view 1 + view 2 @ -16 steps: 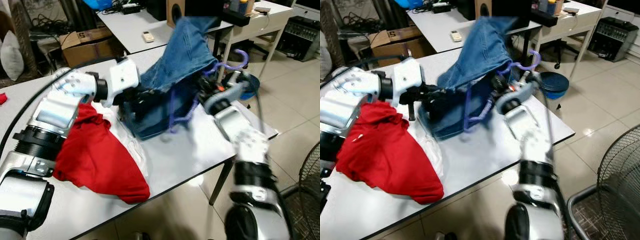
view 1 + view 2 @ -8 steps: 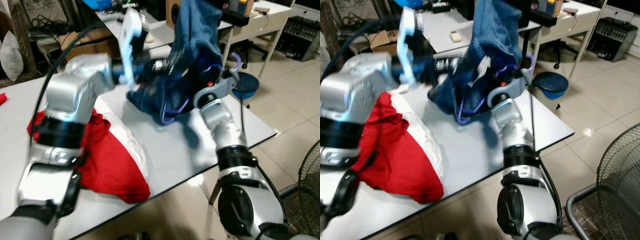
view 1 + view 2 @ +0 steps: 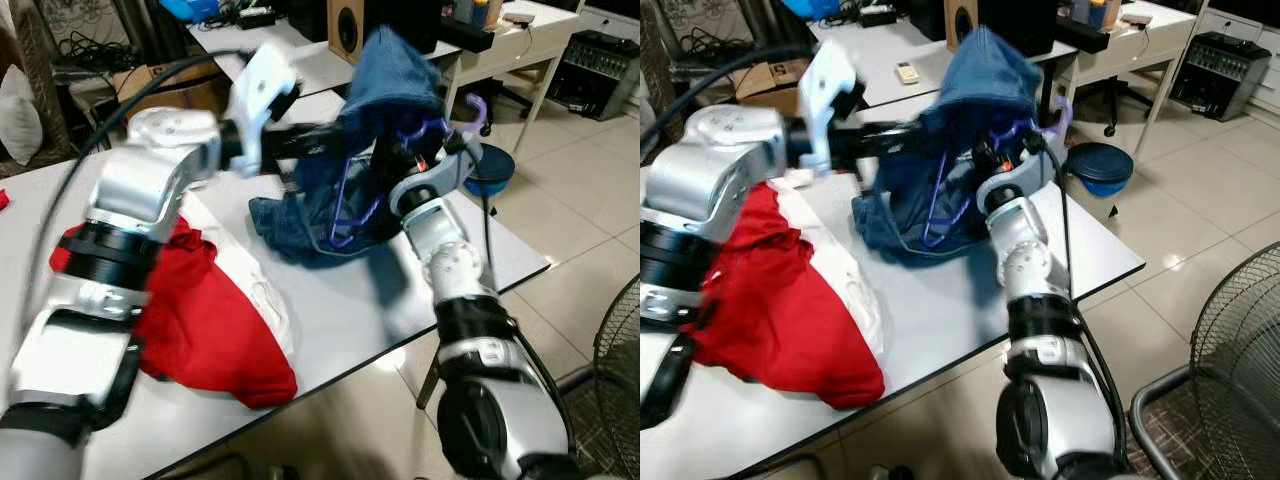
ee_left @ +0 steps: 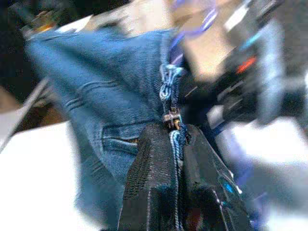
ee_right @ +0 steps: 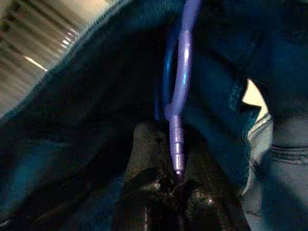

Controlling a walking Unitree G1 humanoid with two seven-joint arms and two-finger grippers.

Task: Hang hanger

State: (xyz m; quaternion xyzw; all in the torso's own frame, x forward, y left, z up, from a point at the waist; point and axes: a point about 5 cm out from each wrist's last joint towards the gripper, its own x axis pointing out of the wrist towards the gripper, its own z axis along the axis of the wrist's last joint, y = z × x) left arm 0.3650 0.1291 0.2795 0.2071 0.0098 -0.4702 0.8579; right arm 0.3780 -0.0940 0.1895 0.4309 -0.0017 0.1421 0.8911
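Since the earlier frames the blue denim jeans (image 3: 385, 110) have dropped lower, hem resting near the white tabletop's (image 3: 420, 300) middle.

Left wrist view: the left gripper (image 4: 177, 139) clenches the jeans' seam.

Right wrist view: the right gripper (image 5: 174, 166) grasps the purple plastic hanger (image 5: 180, 96) inside the denim. Hanging is not yet done.

Hanger (image 3: 352, 190): purple plastic, hook (image 3: 478, 108) at upper right of the head view, frame tucked inside blue jeans (image 3: 385, 95). Jeans: denim, lifted and bunched at upper centre, lower folds resting on table.
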